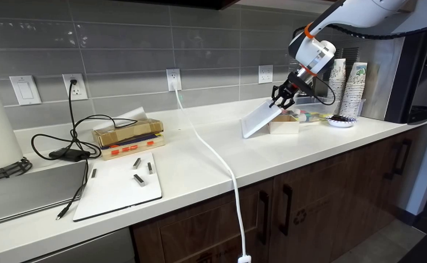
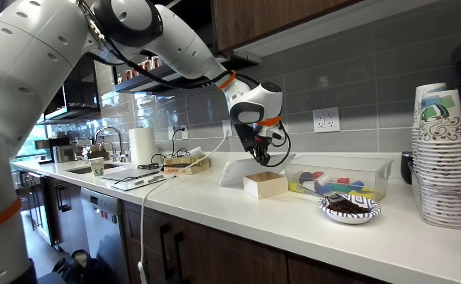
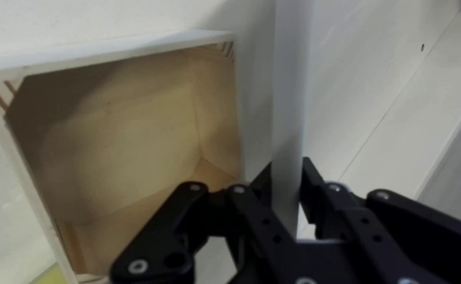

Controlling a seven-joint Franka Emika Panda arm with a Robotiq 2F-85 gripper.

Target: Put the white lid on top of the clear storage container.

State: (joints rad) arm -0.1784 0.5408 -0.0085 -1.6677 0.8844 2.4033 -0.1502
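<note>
The white lid (image 1: 258, 119) is a flat rectangle, tilted, with its low edge at the counter, beside a small open wooden box. It also shows in an exterior view (image 2: 236, 173) and edge-on in the wrist view (image 3: 289, 102). My gripper (image 1: 277, 105) is shut on the lid's upper edge; it also shows in an exterior view (image 2: 262, 158) and the wrist view (image 3: 287, 177), a finger on each side of the lid. The clear storage container (image 2: 382, 179) is a see-through tub holding colourful items, open on top, beyond the wooden box. It is partly hidden in an exterior view (image 1: 317, 107).
The wooden box (image 2: 267, 187) stands between lid and container; it fills the left of the wrist view (image 3: 135, 138). A patterned bowl (image 2: 350, 217) with dark bits and stacked cups (image 2: 443, 177) stand past it. A white cable (image 1: 217, 155) crosses the counter. The tiled wall is behind.
</note>
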